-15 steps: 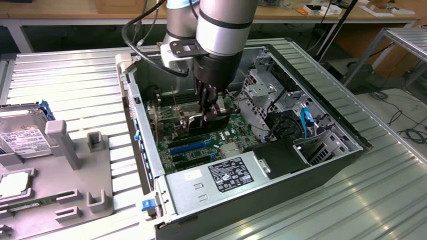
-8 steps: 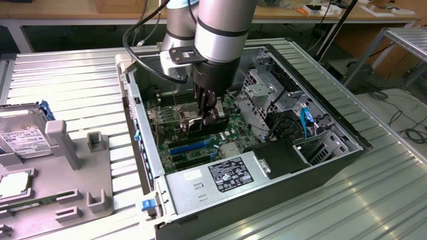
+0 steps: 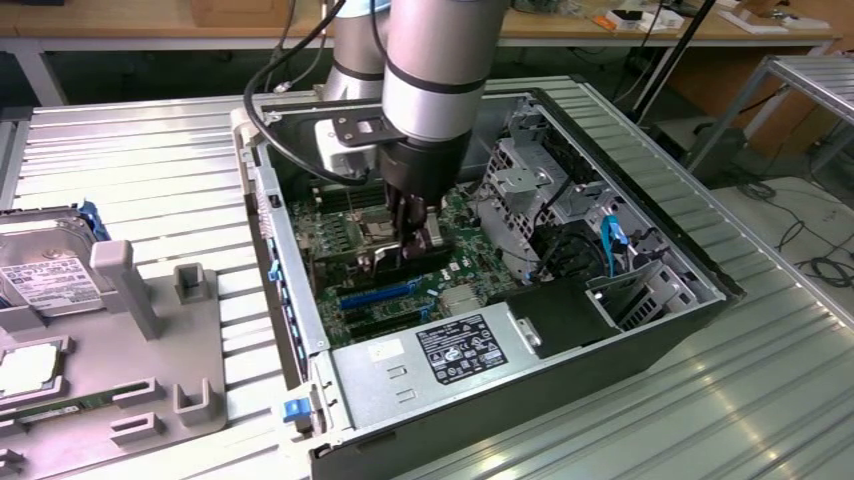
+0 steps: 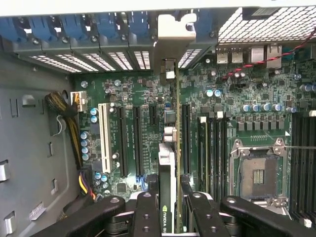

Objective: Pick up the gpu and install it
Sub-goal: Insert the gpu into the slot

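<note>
While the black-fingered hand is clamped on the thin, dark-faced gpu with its silver bracket, the pickup is done — the card hangs edge-on inside the open black computer case, over the green motherboard — apparently not yet seated.

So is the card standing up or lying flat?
Standing on edge: the wrist view sees the gpu edge-on, gripped by the end effector over the motherboard.

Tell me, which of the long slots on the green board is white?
The white slot, beside the wire bundle. Every other long slot is black or blue, and two of those sit between it and the gpu.
</note>
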Motion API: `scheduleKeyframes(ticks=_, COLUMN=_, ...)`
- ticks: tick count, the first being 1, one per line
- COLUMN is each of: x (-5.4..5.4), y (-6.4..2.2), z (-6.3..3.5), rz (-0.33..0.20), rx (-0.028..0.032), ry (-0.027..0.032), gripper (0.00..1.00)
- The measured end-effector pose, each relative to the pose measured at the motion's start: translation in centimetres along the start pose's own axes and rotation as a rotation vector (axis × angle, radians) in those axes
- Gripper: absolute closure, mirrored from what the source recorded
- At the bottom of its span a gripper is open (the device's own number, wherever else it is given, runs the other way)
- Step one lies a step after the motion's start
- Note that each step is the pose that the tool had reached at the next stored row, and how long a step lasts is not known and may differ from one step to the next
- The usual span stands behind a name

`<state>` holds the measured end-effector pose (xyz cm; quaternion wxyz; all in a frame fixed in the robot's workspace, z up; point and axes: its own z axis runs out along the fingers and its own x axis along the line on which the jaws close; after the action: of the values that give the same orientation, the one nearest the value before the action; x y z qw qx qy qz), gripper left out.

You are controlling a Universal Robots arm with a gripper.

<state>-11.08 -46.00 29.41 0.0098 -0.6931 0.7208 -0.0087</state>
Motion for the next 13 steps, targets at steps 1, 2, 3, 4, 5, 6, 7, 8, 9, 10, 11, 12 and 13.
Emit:
scheduleKeyframes(ticks=1, x=0.00, y=0.09, z=0.02, rz=0.000, rx=0.0002, ry=0.0000, gripper=0.73)
scheduleKeyframes(ticks=2, x=0.00, y=0.18, z=0.04, rz=0.000, rx=0.0003, ry=0.0000, gripper=0.73)
scheduleKeyframes(ticks=3, x=0.01, y=0.18, z=0.04, rz=0.000, rx=0.0003, ry=0.0001, gripper=0.73)
scheduleKeyframes(ticks=4, x=0.01, y=0.18, z=0.04, rz=0.000, rx=0.0002, ry=0.0002, gripper=0.73)
scheduleKeyframes(ticks=5, x=0.01, y=0.18, z=0.05, rz=0.000, rx=0.0003, ry=0.0000, gripper=0.73)
scheduleKeyframes(ticks=6, x=0.01, y=0.19, z=0.05, rz=0.000, rx=0.0003, ry=0.0000, gripper=0.73)
scheduleKeyframes(ticks=7, x=0.01, y=0.19, z=0.05, rz=0.000, rx=0.0003, ry=0.0000, gripper=0.73)
scheduleKeyframes(ticks=8, x=0.01, y=0.19, z=0.05, rz=0.000, rx=0.0003, ry=0.0001, gripper=0.73)
scheduleKeyframes(ticks=9, x=0.01, y=0.19, z=0.05, rz=0.000, rx=0.0003, ry=0.0000, gripper=0.73)
scheduleKeyframes(ticks=10, x=0.01, y=0.20, z=0.06, rz=0.000, rx=0.0002, ry=0.0002, gripper=0.73)
scheduleKeyframes(ticks=11, x=0.00, y=0.26, z=0.06, rz=0.000, rx=0.0003, ry=0.0012, gripper=0.73)
scheduleKeyframes(ticks=12, x=0.01, y=0.36, z=0.07, rz=0.000, rx=0.0004, ry=0.0010, gripper=0.73)
scheduleKeyframes(ticks=13, x=0.01, y=0.44, z=0.08, rz=0.000, rx=0.0005, ry=0.0011, gripper=0.73)
